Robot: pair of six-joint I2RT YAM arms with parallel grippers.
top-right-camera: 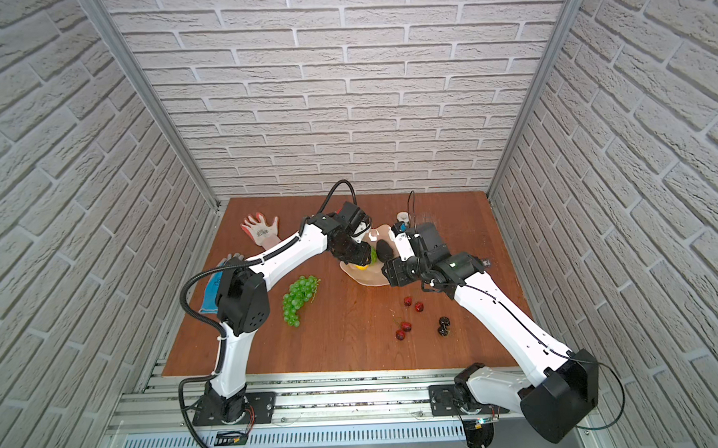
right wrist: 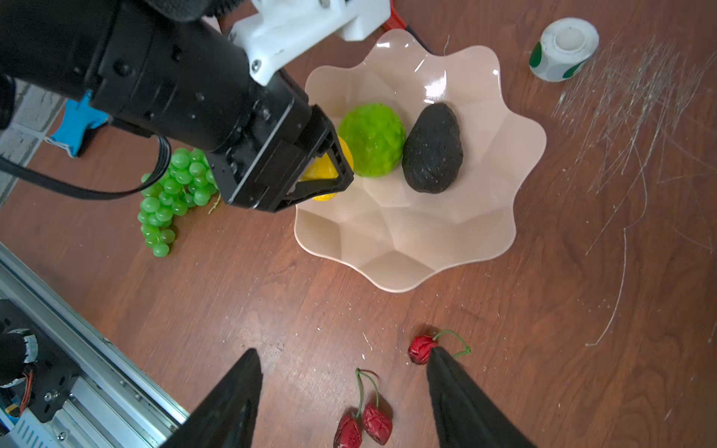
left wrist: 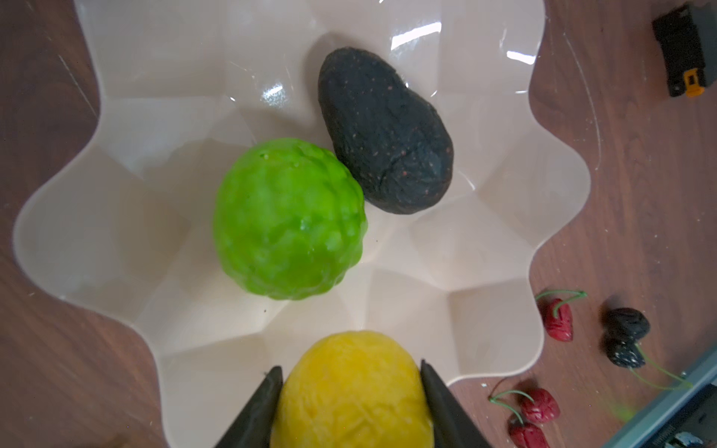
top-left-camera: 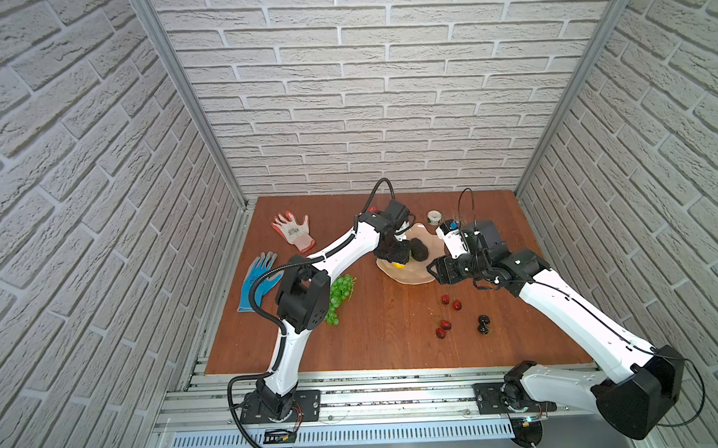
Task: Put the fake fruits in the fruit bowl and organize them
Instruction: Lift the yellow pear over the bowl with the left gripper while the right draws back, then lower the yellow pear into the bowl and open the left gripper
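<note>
While our left gripper (left wrist: 349, 366) clasps the pear (left wrist: 351, 399), the bowl (right wrist: 407, 240) holds two fruits (left wrist: 289, 219).
Right gripper (right wrist: 343, 351) gapes empty; grapes (right wrist: 174, 190), cherries (right wrist: 364, 422) wait.

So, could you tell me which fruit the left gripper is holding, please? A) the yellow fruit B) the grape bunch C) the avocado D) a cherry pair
A: the left gripper is shut on the yellow fruit over the fruit bowl.

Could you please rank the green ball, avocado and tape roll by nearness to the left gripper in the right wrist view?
1. Green ball, in the fruit bowl, beside the left gripper.
2. Avocado, in the bowl, beyond the ball.
3. Tape roll, outside the bowl.
</note>
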